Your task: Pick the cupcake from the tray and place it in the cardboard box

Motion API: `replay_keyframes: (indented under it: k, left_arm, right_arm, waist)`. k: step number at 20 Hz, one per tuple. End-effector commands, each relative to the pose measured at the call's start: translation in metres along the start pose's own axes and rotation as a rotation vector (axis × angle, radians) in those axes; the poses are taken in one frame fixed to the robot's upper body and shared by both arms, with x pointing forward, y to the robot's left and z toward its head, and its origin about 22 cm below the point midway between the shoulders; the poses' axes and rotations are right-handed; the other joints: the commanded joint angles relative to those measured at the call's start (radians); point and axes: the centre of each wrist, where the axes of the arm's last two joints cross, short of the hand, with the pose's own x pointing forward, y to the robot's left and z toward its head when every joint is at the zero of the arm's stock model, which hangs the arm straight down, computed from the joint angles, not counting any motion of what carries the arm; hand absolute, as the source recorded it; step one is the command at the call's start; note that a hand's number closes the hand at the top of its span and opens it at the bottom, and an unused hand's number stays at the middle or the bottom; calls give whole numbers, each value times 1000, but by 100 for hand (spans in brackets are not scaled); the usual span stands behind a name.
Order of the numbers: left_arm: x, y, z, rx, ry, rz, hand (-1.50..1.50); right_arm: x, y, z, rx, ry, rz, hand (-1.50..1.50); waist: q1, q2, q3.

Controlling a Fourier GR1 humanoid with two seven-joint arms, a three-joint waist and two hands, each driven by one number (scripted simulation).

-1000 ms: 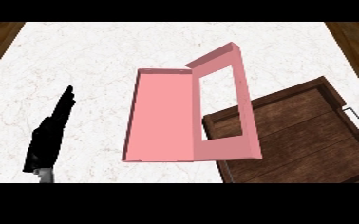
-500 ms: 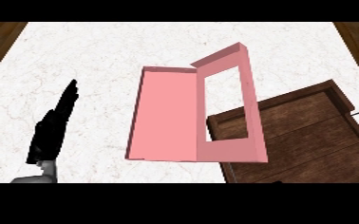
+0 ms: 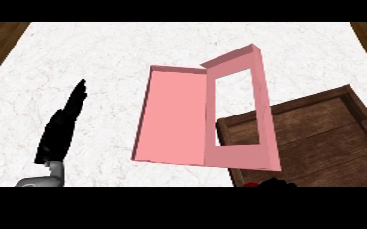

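Head view: left robot hand (image 3: 63,128) is held open, fingers straight, above the desk (image 3: 108,58). Right of it, the box (image 3: 175,119) lies open and empty; right robot hand (image 3: 276,184) barely shows over the tray (image 3: 315,136), grip unreadable.

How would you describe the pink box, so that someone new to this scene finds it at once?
Look at the white marble counter. Near its middle lies the pink box, just left of the dark wooden tray. It is the only pink thing, and its lid, with a rectangular window cut in it, stands open.

L hand (image 3: 63,131) open, fingers straight (edge-on); R hand (image 3: 276,184) barely visible.
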Motion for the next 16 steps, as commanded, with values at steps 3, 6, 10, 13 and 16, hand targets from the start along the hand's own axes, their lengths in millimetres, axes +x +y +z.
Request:
replay_keyframes:
  k: [3, 6, 10, 13, 16]
  left_arm:
    - [-3, 2, 0, -14, -11, 1, 0]
    - [5, 1, -2, -15, -26, 9, 0]
    - [10, 1, -6, -19, -38, -10, 0]
    - [5, -9, -4, -43, -31, 8, 0]
    - [0, -3, -4, -21, -11, 6, 0]
  right_arm:
    - [26, 13, -30, 48, 231, -154, 150]
    - [24, 21, -40, 76, 254, -128, 150]
    - [23, 37, -63, 108, 312, -119, 150]
    - [27, 51, -89, 110, 368, -168, -150]
    - [36, 66, -120, 113, 399, -177, -150]
  waist:
    - [22, 10, 0]
    - [30, 9, 0]
    - [37, 12, 2]
    - [40, 13, 3]
    - [36, 4, 4]
